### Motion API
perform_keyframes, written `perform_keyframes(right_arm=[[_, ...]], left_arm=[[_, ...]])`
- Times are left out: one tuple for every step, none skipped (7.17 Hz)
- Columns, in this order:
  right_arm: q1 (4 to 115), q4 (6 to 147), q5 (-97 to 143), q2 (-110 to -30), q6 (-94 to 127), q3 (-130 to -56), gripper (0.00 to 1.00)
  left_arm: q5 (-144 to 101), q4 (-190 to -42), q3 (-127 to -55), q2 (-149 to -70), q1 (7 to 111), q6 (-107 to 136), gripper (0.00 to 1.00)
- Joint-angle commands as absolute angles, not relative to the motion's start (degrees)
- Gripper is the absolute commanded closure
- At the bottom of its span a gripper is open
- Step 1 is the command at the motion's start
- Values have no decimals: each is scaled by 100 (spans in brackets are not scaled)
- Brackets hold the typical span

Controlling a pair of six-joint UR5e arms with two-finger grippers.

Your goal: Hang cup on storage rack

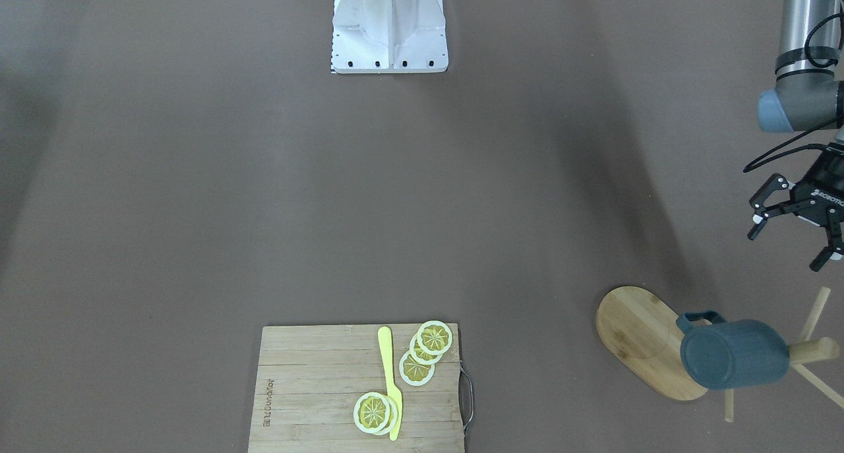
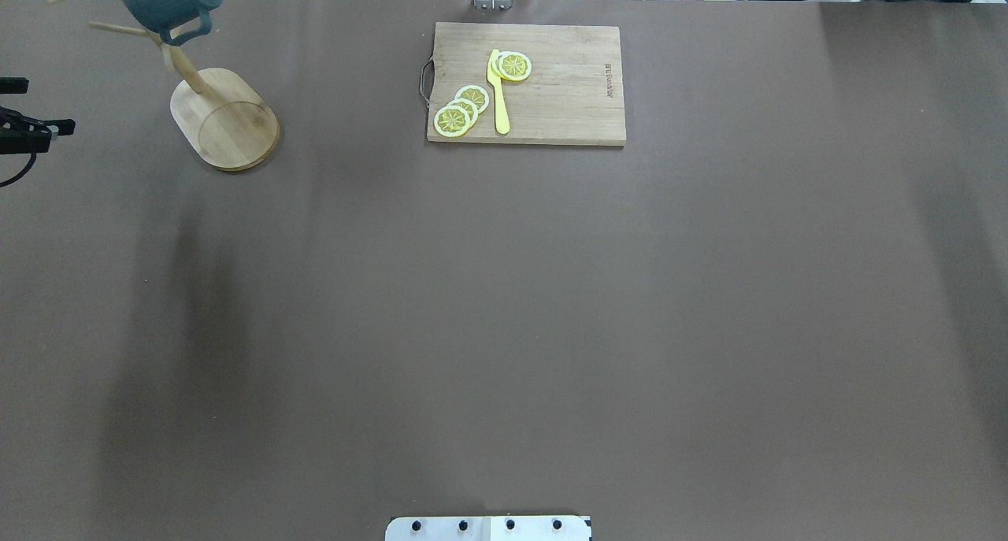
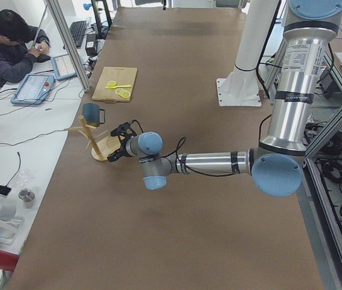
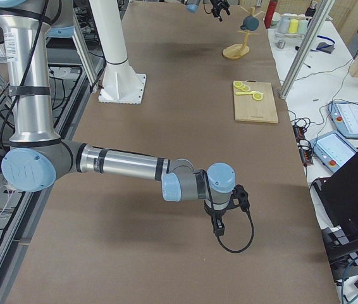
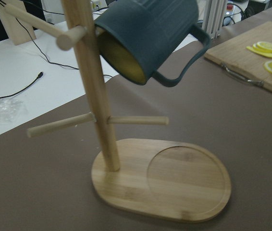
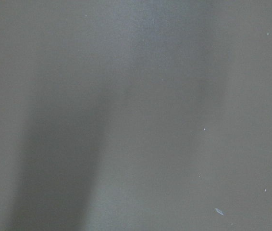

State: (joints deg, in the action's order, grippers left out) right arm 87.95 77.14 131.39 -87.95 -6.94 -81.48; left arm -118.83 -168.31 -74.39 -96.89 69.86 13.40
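Cup (image 1: 735, 354) sits tilted over an upper peg of the storage rack (image 1: 636, 334) in the front view, left gripper (image 1: 788, 247) nearby spread wide and empty; the left wrist view shows its loop handle (image 5: 186, 67), probably the safest hold on rigid, breakable ware; the right side view shows the right gripper (image 4: 220, 225) open and empty.

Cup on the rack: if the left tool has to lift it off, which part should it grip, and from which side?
Probably the loop handle: it juts free below the cup, on the side away from the post of the storage rack. The cup's mouth tilts toward that post, so the rim is crowded. Bring the open left tool in from the cutting board side.
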Motion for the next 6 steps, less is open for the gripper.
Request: perform_keyframes(right_arm=[[8789, 7708, 13140, -8807, -694, -8147, 0], [8789, 7708, 13140, -8824, -694, -8147, 0], [8789, 7708, 13131, -8833, -694, -8147, 0], [8789, 7708, 13140, -8833, -694, -8147, 0], [8789, 7708, 13140, -8842, -694, -8147, 0], [8789, 7708, 13140, -8842, -694, -8147, 0]], left_arm=[[-11839, -15903, -7444, -9563, 7591, -275, 1], [-11839, -15456, -7444, -9571, 7907, -1012, 1], [-11839, -15016, -7453, -9597, 8249, -1611, 1], [-11674, -14429, -7514, -9641, 8523, -2183, 1], [-11228, -13701, -7802, -9668, 8551, -2719, 1], [-10980, -13050, -8083, -9668, 8560, -2916, 1]])
